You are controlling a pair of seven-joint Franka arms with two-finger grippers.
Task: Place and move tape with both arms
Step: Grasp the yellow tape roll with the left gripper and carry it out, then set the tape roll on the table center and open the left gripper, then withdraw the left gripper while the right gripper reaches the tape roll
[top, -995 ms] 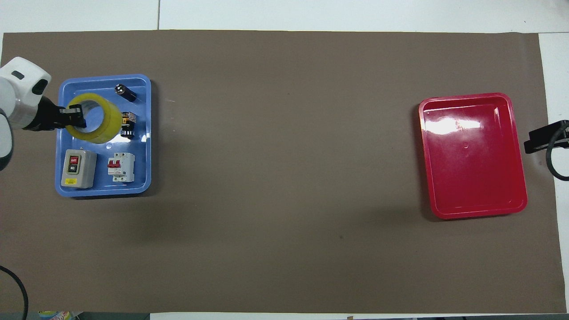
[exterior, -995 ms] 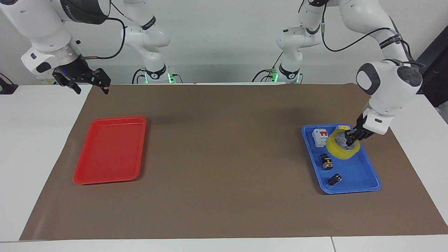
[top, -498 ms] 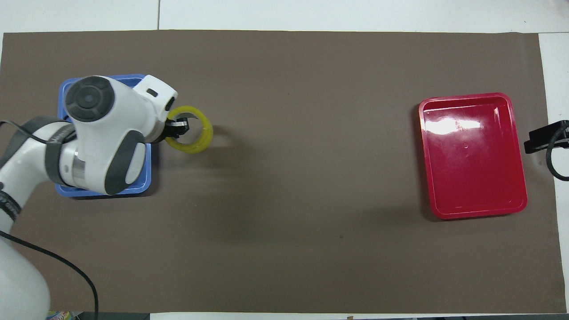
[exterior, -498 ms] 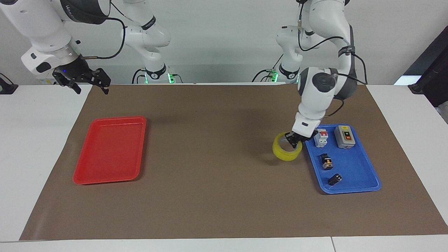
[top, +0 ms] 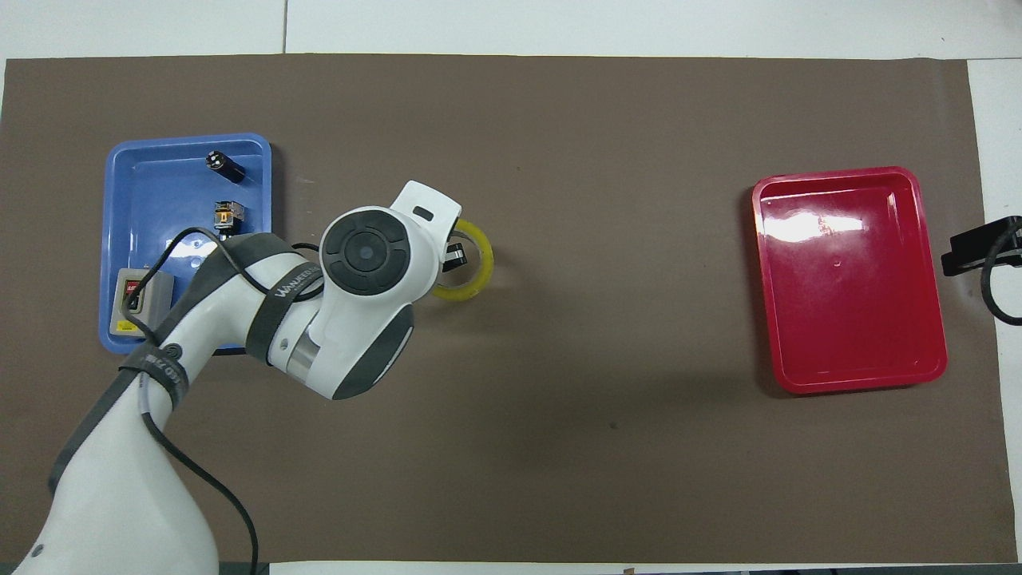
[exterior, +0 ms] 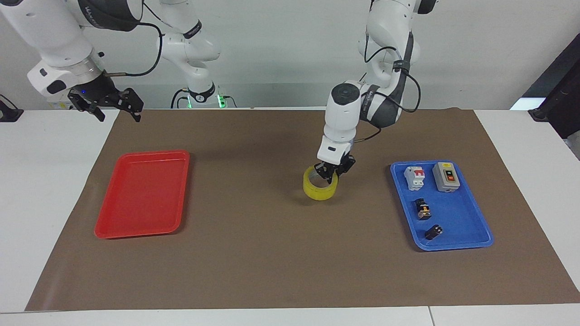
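The yellow tape roll sits low over or on the brown mat near the table's middle, between the two trays. My left gripper is shut on the roll's rim, one finger inside the ring. In the overhead view the left arm covers part of the tape, and the left gripper shows at its rim. My right gripper waits raised over the mat's edge at the right arm's end, fingers spread and empty; it shows at the overhead view's edge.
A blue tray at the left arm's end holds a grey switch box, a white breaker and two small black parts. An empty red tray lies at the right arm's end. Two slimmer arms stand at the back.
My left gripper has carried the tape out of the blue tray and along the mat toward the table's middle. The right arm has not moved.
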